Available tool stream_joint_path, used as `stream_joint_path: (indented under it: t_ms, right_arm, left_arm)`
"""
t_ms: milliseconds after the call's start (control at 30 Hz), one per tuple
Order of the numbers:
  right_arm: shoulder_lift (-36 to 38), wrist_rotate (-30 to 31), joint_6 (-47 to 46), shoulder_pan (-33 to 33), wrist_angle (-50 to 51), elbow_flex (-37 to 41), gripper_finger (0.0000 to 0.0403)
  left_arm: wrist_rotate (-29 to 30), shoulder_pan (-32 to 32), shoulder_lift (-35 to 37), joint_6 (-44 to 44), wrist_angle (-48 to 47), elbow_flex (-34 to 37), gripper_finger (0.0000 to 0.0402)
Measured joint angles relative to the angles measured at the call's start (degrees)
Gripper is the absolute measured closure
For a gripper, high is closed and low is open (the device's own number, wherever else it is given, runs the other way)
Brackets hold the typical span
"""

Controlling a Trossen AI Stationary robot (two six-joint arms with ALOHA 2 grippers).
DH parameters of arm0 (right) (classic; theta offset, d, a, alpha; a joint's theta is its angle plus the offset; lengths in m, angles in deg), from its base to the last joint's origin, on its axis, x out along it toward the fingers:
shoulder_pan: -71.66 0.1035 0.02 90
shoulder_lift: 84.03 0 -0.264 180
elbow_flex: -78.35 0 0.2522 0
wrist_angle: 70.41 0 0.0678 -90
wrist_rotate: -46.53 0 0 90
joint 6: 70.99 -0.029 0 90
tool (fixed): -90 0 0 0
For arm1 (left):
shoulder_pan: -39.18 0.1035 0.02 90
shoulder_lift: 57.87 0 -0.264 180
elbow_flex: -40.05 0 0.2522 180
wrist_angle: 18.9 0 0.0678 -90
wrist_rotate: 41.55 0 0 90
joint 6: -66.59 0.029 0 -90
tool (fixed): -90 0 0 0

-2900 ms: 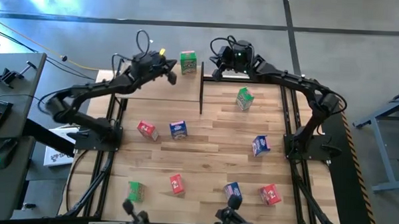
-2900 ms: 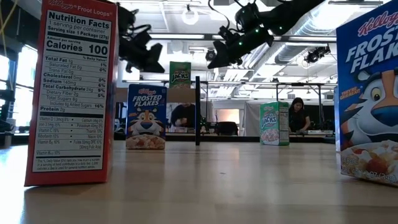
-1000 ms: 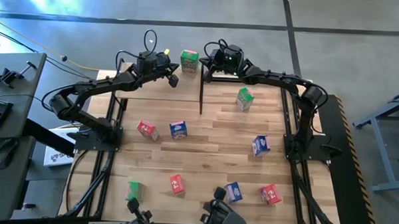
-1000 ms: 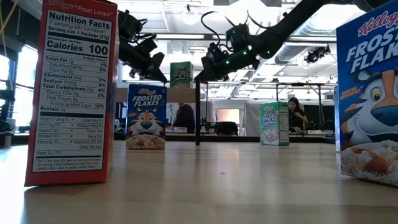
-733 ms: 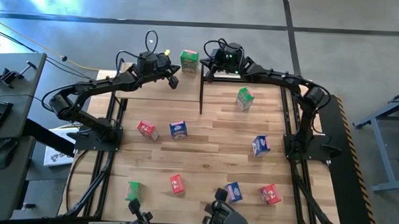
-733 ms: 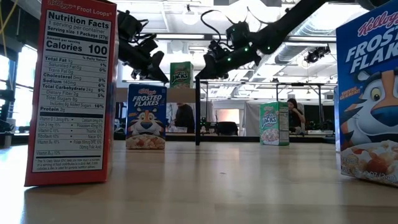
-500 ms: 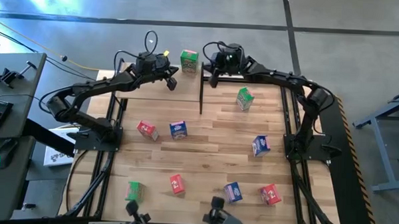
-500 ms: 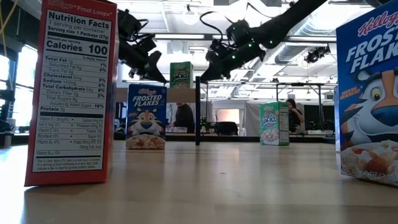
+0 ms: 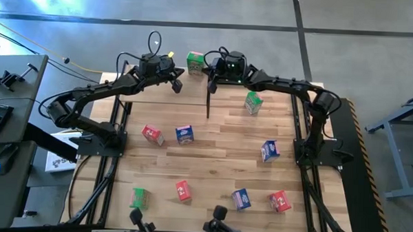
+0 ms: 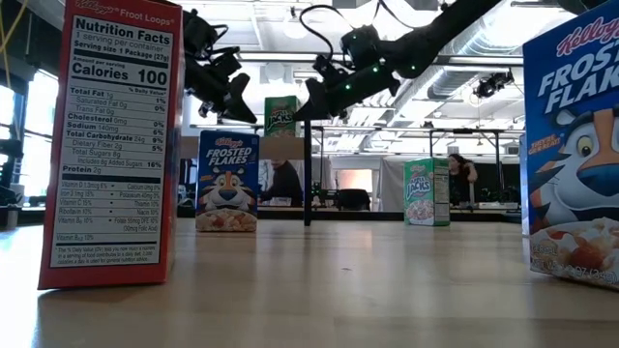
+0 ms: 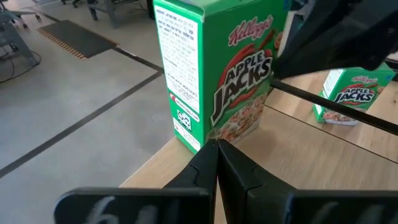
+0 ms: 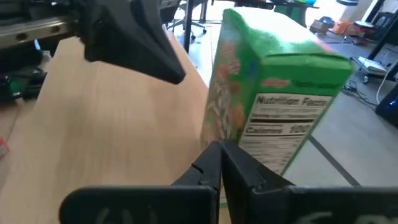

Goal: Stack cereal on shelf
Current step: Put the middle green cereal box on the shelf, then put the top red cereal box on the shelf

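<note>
**Both grippers flank the green box on the shelf**

From the high view, we see one green cereal box [image 9: 194, 62] standing on the shelf [image 9: 159, 94] at the far edge of the table [image 9: 212, 144]. Our left gripper [image 9: 176, 81] sits just to its left and our right gripper [image 9: 212, 77] just to its right, so the box lies between the two tips. We judge this bracketing serves to square the box on the plank, not to lift it. The other boxes lie scattered on the tabletop, among them a second green box [image 9: 253, 101] near the black post [image 9: 208, 95].

In the low view, the green box [image 10: 280, 115] stands upright above table level, with both grippers raised at its height, one on each side, near it but not clearly touching.

In the left wrist view, our left fingers [image 11: 208, 163] are pressed together into one point, aimed at the lower edge of the green box [image 11: 224, 74] just ahead; contact is too close to call.

In the right wrist view, our right fingers [image 12: 214, 163] are likewise pressed together, pointing at the base of the box [image 12: 267, 93], with the other arm's gripper [image 12: 134, 43] beyond it.
</note>
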Motion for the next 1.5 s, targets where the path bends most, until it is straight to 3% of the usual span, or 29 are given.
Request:
stream_joint_path:
  t_ms: [467, 533, 633, 767, 967, 1033, 1200, 1367, 1500]
  right_arm:
    - [1.0, -0.5, 1.9, 0.1, 1.8, 0.0, 0.0403]
    - [3.0, -1.3, 4.1, 0.5, 4.5, 0.0, 0.0403]
    - [6.3, -3.9, 9.1, 1.4, 10.6, 0.3, 0.0403]
    - [10.0, -7.2, 7.6, 2.5, 7.5, 9.4, 0.0403]
    - [19.0, -3.2, 4.5, 6.3, -10.5, 26.5, 0.0403]
    - [22.7, -2.1, 2.6, 7.3, -13.4, 30.8, 0.0403]
    - [30.9, 1.3, 1.9, 10.3, -17.9, 38.5, 0.0403]
    - [36.0, 5.4, 1.9, 11.2, -18.0, 42.0, 0.0403]
    - [36.7, 5.7, 2.9, 11.2, -18.4, 42.2, 0.0403]
  left_arm:
    - [-0.4, -0.3, 1.1, 0.0, -2.5, 0.0, 0.0401]
    - [-2.1, -1.0, 3.4, 1.1, -4.8, 0.0, 0.0401]
    - [-9.1, -2.8, 7.6, 2.3, -9.9, 0.0, 0.0401]
    - [-17.4, -6.9, 11.4, -2.4, -13.2, 0.0, 0.0401]
    - [-23.2, -14.0, 11.8, -3.6, -19.3, -0.3, 0.0401]
    - [-22.8, -16.5, 11.9, -3.2, -24.5, -1.9, 0.0399]
    - [-14.6, -23.9, 12.0, -1.5, -44.4, -9.9, 0.0364]
    - [-10.2, -30.8, 9.2, -5.6, -66.4, -17.5, 0.0294]
    - [-9.7, -35.0, 6.5, -9.7, -74.3, -19.9, 0.0237]
